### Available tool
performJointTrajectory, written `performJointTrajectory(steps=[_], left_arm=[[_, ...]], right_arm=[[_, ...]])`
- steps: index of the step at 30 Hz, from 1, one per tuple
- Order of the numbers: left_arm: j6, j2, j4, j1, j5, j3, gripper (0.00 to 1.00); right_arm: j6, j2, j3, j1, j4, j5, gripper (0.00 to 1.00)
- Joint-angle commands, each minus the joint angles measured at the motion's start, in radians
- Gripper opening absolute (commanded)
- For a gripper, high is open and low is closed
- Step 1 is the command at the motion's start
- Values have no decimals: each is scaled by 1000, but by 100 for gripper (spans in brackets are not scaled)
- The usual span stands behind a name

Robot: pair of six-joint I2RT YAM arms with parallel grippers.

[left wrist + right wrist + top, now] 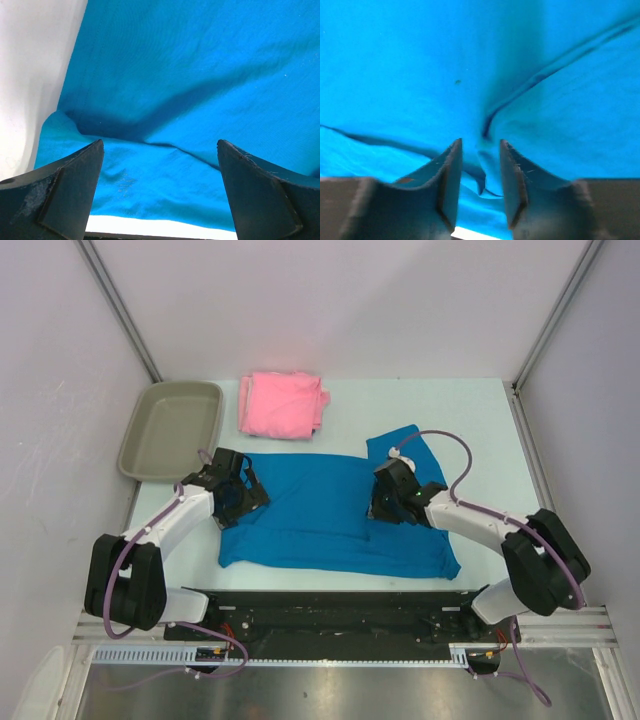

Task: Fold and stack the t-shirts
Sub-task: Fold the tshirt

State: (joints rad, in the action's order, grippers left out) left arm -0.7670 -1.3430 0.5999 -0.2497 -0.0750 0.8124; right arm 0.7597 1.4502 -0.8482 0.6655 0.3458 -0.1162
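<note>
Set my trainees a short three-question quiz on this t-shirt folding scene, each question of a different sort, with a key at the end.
1. Fill in the gap: the right claw sits over the ____ t-shirt.
2. Which claw stands wide open? A. left claw B. right claw C. neither
3. True or false: the pink t-shirt lies folded beside the tray, not in it.

Key:
1. Blue. It is the blue t-shirt, spread out between the arms.
2. A.
3. True.
</note>
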Motion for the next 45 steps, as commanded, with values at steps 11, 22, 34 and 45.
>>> performJointTrajectory(steps=[11,22,34,45], left_arm=[[75,128,-28,-14,98,-36,100],[195,-67,-6,-31,77,227,100],[141,-300,150,78,-52,378,99],[195,-513,86,148,-54,571,94]], right_arm=[[-114,-226,-26,-95,218,-320,100],[-155,-96,-51,-483,-26,78,100],[-236,190,-325,-466,-28,258,97],[-260,199,-361,-486,-22,165,99]])
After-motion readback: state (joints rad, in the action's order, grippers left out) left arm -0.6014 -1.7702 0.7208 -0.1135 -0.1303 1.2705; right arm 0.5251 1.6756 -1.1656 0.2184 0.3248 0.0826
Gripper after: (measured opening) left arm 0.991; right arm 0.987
